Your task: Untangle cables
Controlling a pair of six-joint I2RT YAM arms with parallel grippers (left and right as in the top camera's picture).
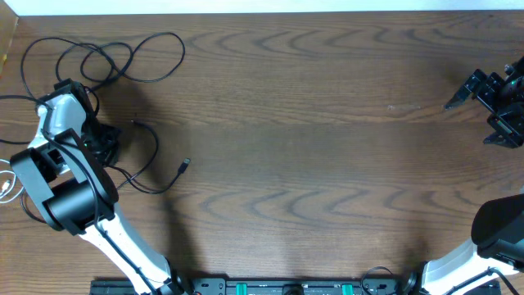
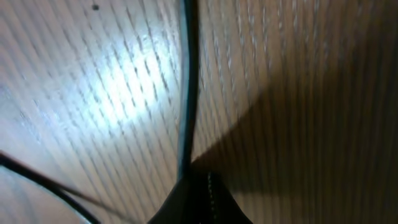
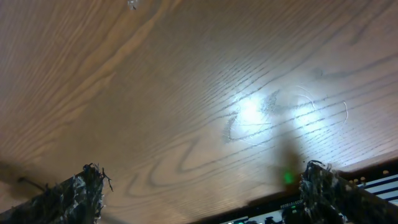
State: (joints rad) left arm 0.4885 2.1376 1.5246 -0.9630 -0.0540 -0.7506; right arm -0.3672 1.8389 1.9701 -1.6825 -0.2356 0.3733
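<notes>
Clamping, left jaws: closed together on a thin black cable [image 2: 188, 93]. In the left wrist view it runs from twelve o'clock straight down into their dark tip at six o'clock.
Left arm: the white-and-black left arm [image 1: 70, 176] reaches to nine o'clock of the worktop, with its dark end down among the cords.
Black cables: thin, flexible black cables [image 1: 105, 64] lie in overlapping loops at ten o'clock on the brown wood-grain worktop [image 1: 311, 123]. From the loops, strands trail down toward the end of the left arm.
Plug: a small black plug [image 1: 186, 165] ends one strand. It lies on bare wood at about three o'clock from the end of the left arm.
Second strand: another black strand [image 2: 37, 178] crosses the seven o'clock corner of the left wrist view, apart from the left jaws.
White cable: a thin white cable [image 1: 6, 184] shows only at the nine o'clock edge, beside the left arm. I cannot tell whether it crosses the black ones.
Right jaws: wide apart, with only wood grain between them. The rough dark fingertips [image 3: 81, 193] sit in the lower corners of the right wrist view.
Right arm: the black right arm [image 1: 491, 98] hangs at two o'clock, well apart from the cables.
</notes>
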